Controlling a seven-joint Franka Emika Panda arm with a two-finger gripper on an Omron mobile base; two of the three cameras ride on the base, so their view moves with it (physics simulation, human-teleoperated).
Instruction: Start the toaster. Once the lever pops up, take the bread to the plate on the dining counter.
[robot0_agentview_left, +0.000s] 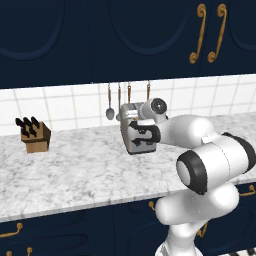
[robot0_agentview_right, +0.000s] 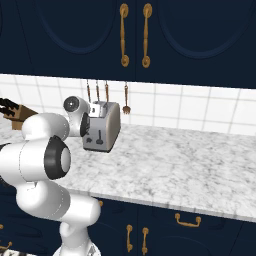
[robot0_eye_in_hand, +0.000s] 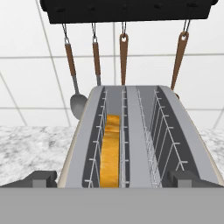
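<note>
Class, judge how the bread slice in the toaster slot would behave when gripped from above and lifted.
The bread stands thin and on edge, so probably light. Its browned crust suggests it stays fairly stiff but crumbly under squeezing. Wire guides in the toaster hug it, so it may snag.

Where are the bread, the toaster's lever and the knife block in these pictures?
bread (robot0_eye_in_hand: 110, 153): hand view, golden top edge of the slice in the left slot.
lever (robot0_agentview_right: 100, 136): right base view, dark knob on the toaster's narrow face.
knife block (robot0_agentview_left: 36, 138): left base view, wooden front of the block.
</note>
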